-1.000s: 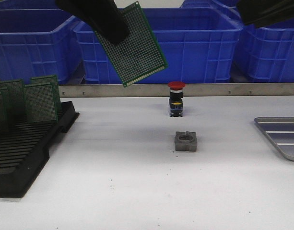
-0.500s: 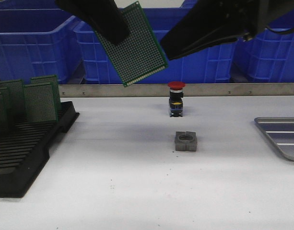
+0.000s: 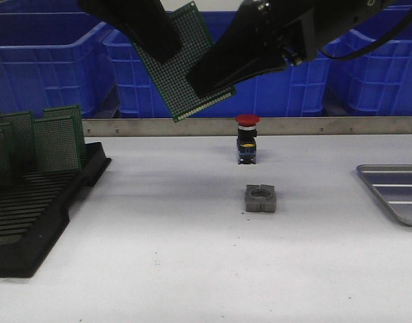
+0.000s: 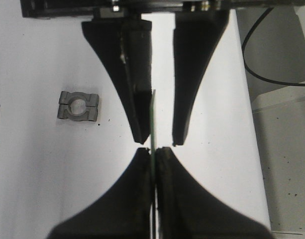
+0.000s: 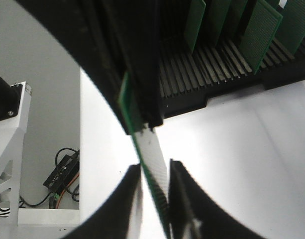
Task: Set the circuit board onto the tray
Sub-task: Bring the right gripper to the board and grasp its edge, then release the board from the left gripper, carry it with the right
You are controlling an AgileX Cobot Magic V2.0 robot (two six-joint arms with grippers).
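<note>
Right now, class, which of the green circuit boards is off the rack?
The circuit board held tilted in the air by the left gripper; the other boards stand upright in the black rack.

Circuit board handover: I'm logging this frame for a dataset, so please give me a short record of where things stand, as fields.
circuit board: held in the air, tilted, above the table
left gripper: shut on the board's edge
right gripper: fingers either side of the board's other end, a gap showing, not yet closed
tray: at the table's right edge, no board on it
black rack: on the left, holding more green boards upright
</note>
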